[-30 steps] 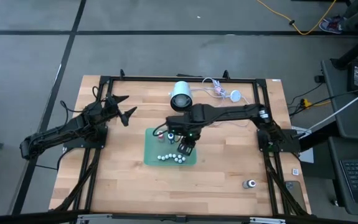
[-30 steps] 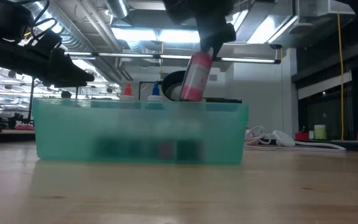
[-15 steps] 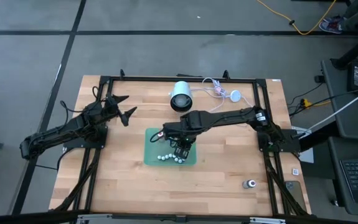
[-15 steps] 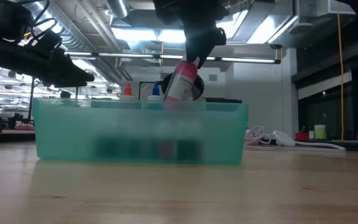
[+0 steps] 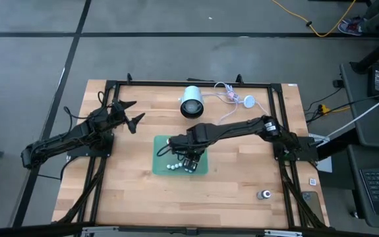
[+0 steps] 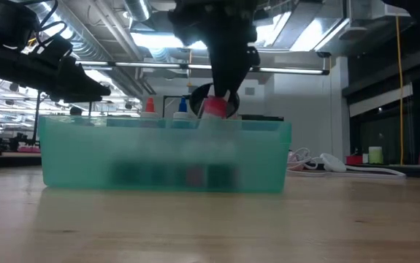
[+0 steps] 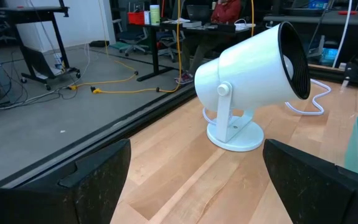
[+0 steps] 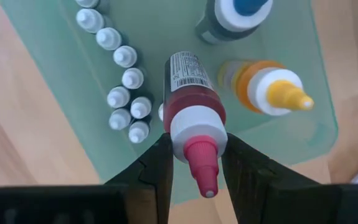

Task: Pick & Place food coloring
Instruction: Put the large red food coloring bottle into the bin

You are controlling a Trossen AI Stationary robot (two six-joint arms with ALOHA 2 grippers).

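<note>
Where wood table (image 5: 130, 191) shows | teal tray (image 5: 160, 166) | open-ceiling workshop behind.

Two dark, slender jointed arms (image 5: 235, 127), matte black throughout, built of narrow links with bulkier housings at the joints. Left gripper (image 5: 131, 113) ending in two flat black fingers, broad dark slabs in its own wrist view; thin black cables trailing along that arm. Right gripper (image 8: 191, 167) with two black fingers (image 8: 157, 168), smooth on the inner faces and squared at the tips.

Bottle label (image 8: 187, 69): print seemingly illegible
</note>
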